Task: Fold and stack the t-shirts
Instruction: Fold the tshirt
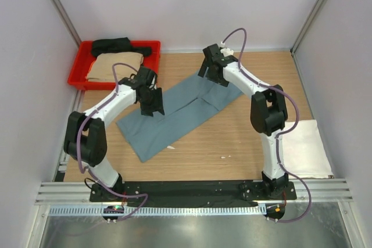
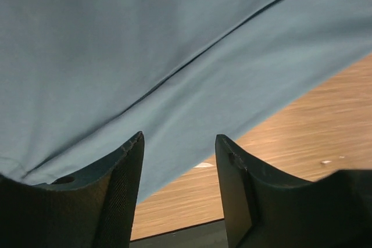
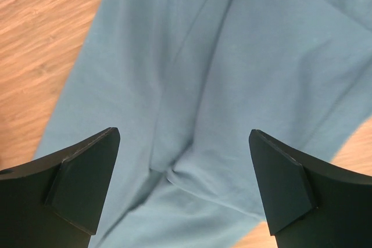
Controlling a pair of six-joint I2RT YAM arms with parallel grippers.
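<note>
1. Four shirts are in view. The teal-blue t-shirt (image 1: 180, 114) lies flat on the table (image 1: 232, 149), folded into a long band that runs diagonally from near left to far right.
2. The white t-shirt (image 1: 305, 149) lies flat at the right edge of the table, well apart from the teal one.
3. The tan t-shirt (image 1: 113, 67) rests folded in the red tray (image 1: 78, 74) at the far left corner. The black t-shirt (image 1: 113, 45) lies bunched just behind it in the same tray.
4. The left gripper (image 1: 152, 105) hangs over the band's left long edge, near its middle. In its wrist view the jaws stand a moderate way apart with nothing between them. The teal cloth fills the view beyond the fingertips, a fold line crosses it diagonally, and bare wood shows at lower right. The tips do not touch the cloth.
5. The right gripper (image 1: 212, 74) hovers over the band's far end. Its jaws are spread wide and hold nothing. The wrist view shows creased teal cloth between and beyond the two fingers, with wood at upper left.
</note>
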